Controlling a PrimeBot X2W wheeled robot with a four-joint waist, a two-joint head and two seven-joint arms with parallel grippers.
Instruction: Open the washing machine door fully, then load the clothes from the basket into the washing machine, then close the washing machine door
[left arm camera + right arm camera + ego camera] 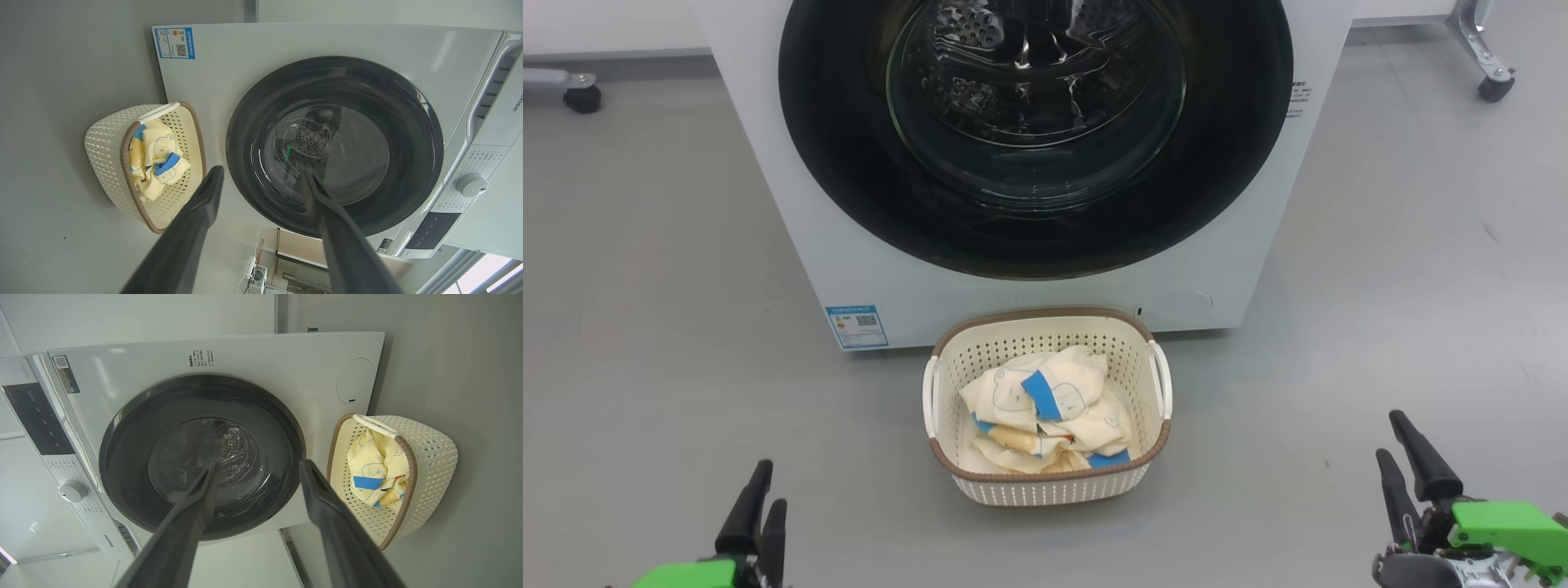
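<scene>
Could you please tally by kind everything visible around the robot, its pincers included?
Washing machine: 1
Washing machine door: 1
Basket: 1
Clothes bundle: 1
Energy sticker: 1
Caster wheels: 2
Pincers: 2, left pincer and right pincer
Total: 9

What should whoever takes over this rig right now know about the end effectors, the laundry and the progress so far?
Left end effector: open, empty, touching nothing.
Right end effector: open, empty, touching nothing.
Washing machine door: shut on the washing machine.
Clothes: bundled in the basket, which stands on the floor right in front of the machine.
Done: nothing yet.
Left: open the door fully, load the clothes, close the door.
</scene>
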